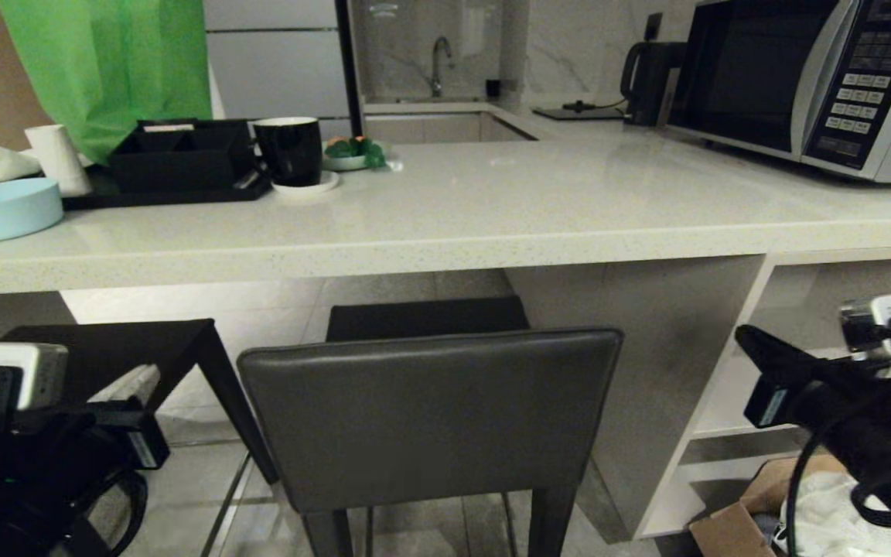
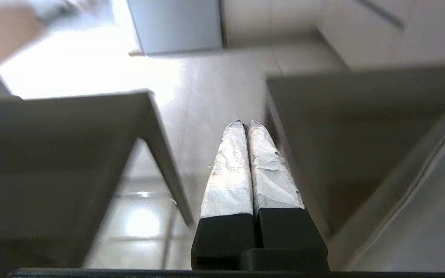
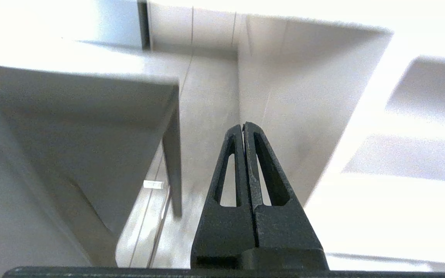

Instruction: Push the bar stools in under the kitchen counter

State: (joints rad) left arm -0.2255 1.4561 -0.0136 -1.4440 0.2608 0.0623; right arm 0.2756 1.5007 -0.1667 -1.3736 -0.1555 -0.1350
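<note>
Stools wait at the kitchen counter (image 1: pixel 445 232) as a two-armed robot lines up from behind. One bar stool (image 1: pixel 430 418) stands dead ahead at twelve o'clock, backrest toward the robot and only the far end of its seat beneath the slab's edge. The second stool (image 1: pixel 121 348) sits at about ten o'clock, its seat partly under the overhang. The left gripper (image 2: pixel 245 125) hangs low at nine o'clock, fingers pressed together and holding nothing, aimed into the gap between the two seats. The right gripper (image 3: pixel 243 125), likewise clamped shut and empty, points at three o'clock between the near stool and the counter's side panel (image 1: pixel 677 348).

Neither gripper touches a stool. The risk, judged from this alignment: both tips flank the backrest rather than face it, so a forward push may slide past it, or catch one corner and twist the stool into its neighbour or the panel. Tall, slim-legged stools could also tip if pushed high on the backrest.
</note>
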